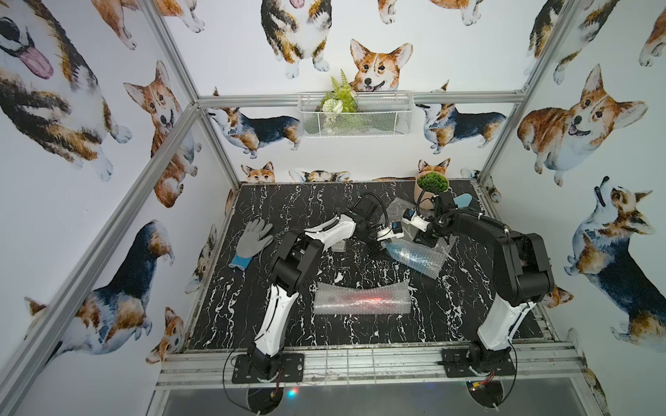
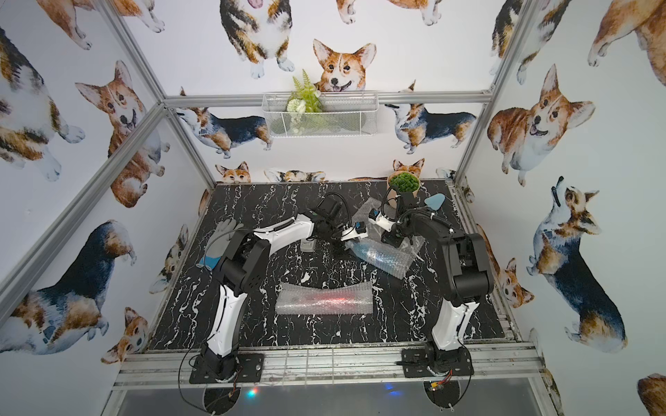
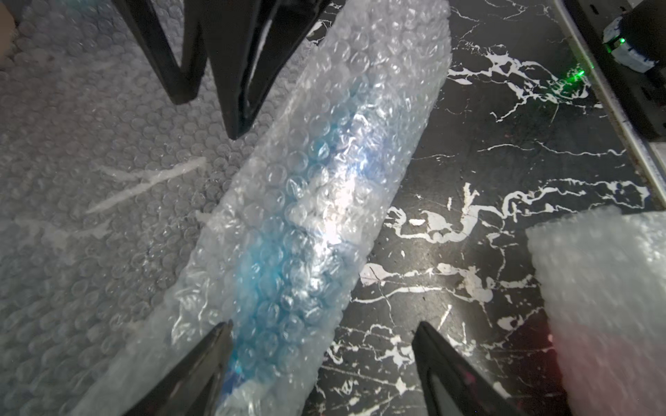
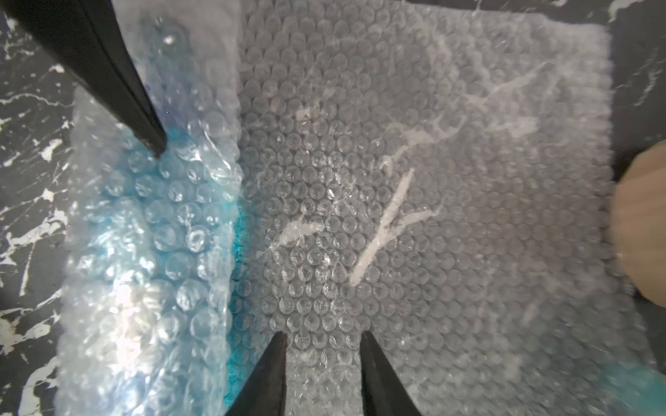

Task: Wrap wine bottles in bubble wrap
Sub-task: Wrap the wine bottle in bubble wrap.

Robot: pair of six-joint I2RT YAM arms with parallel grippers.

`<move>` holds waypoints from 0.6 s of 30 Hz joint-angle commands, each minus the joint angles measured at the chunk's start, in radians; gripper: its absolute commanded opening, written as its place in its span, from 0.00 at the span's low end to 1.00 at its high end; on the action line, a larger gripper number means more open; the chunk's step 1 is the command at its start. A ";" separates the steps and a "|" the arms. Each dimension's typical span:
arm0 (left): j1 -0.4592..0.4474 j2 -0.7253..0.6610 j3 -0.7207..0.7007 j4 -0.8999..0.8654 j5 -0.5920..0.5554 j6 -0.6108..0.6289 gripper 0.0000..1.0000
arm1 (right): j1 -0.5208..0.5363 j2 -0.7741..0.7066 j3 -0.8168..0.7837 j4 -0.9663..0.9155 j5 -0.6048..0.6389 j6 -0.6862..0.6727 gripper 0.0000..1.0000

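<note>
The blue wine bottle lies at the table's back right, partly rolled in bubble wrap; the rest of that sheet lies flat beside it. My left gripper is open across the rolled end of the bottle. One finger touches the roll and the other hangs over bare table. My right gripper is open just above the flat sheet, beside the roll, with nothing between its fingers. The red wine bottle lies fully rolled in its own bubble wrap near the table's front middle.
A grey glove lies at the left of the table. A small tape dispenser sits under the left arm. A potted plant and a pale blue object stand at the back right. A wire basket hangs on the back wall.
</note>
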 commanded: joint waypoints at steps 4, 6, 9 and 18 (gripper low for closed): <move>0.008 0.026 0.050 -0.080 0.057 0.002 0.81 | -0.017 -0.188 -0.106 0.103 0.055 0.096 0.48; 0.011 0.033 0.064 -0.093 0.064 0.000 0.81 | -0.016 -0.279 -0.163 0.140 0.040 0.099 0.51; 0.012 0.038 0.076 -0.105 0.069 -0.001 0.81 | -0.017 -0.397 -0.241 0.172 -0.026 0.090 0.55; 0.020 0.052 0.101 -0.131 0.089 -0.001 0.81 | 0.140 -0.571 -0.514 0.221 0.012 0.007 0.72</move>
